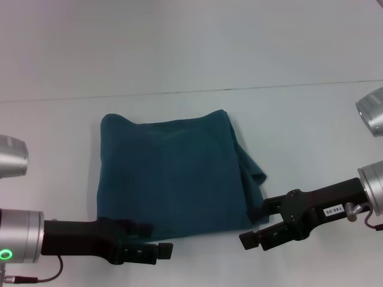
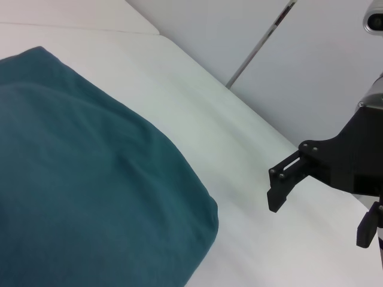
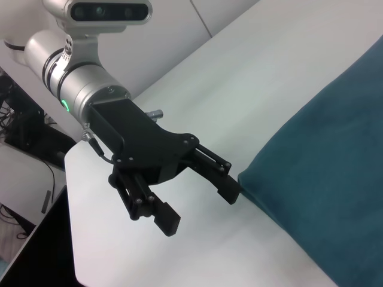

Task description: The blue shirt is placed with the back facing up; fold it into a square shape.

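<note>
While folded roughly square, blue shirt (image 1: 170,176) lies plain-side up, left gripper (image 1: 154,240), right gripper (image 1: 255,226), jaws spread, empty.

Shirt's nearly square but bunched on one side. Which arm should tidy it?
Right, probably. The shirt bunches along its right edge, and the open right gripper sits at that near corner. The open left gripper faces the neat side.

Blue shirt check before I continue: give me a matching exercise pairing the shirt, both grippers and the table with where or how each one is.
Things:
1. blue shirt
2. left gripper
3. right gripper
4. table

States:
A. white surface under everything
B. open, at the shirt's near left corner
C. folded into a rough square, lying flat
D. open, at the shirt's near right corner

Pairs: 1-C, 2-B, 3-D, 4-A
</note>
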Robot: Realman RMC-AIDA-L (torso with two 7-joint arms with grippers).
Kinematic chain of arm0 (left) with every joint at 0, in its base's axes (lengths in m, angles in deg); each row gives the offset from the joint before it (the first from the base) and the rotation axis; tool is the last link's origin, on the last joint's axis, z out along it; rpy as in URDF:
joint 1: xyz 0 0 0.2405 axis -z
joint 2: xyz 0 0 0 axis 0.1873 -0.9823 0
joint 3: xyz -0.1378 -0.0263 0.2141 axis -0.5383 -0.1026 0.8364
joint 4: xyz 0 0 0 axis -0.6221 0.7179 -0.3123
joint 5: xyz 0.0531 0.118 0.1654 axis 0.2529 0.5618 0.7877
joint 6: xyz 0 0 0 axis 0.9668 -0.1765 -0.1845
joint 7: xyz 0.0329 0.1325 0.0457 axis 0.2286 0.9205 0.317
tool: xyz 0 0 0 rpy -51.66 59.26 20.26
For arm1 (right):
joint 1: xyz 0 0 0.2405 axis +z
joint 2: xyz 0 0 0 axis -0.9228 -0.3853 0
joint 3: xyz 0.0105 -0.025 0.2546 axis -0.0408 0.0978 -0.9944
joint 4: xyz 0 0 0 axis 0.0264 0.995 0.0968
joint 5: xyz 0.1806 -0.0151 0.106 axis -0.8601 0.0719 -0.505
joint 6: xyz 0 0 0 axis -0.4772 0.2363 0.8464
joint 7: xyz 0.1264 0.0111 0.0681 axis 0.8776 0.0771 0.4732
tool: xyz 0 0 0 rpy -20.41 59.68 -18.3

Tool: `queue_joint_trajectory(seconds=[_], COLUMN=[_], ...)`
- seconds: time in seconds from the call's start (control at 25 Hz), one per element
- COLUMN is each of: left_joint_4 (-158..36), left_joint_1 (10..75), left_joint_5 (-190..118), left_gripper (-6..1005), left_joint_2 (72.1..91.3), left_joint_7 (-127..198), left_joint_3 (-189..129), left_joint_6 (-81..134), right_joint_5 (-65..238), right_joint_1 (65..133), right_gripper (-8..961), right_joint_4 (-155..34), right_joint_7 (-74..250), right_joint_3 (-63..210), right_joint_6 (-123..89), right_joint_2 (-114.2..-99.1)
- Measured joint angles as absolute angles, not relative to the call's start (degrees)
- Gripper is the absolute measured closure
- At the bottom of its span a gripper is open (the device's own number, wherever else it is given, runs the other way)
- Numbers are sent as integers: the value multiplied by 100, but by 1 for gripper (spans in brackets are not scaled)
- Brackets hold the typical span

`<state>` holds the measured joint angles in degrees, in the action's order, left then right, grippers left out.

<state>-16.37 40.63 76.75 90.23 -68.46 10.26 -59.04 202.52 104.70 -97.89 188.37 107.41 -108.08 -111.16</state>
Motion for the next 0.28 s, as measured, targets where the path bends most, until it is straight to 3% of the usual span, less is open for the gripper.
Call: queue_joint_trajectory(seconds=[0.28], left_joint_4=[-1630], left_joint_1=[4059], left_joint_5=[7675], left_gripper=[112], left_joint_2=[9016], left_joint_7=[-6846], left_joint_3=[1026], left_joint_6=[-5907], right_joint_5=[20248], right_joint_1=[10469], right_gripper=[26], right_joint_4=[-9789], right_joint_7=[18851], right_joint_3=[10732], right_joint_6=[-10807], right_joint_2=[-11116])
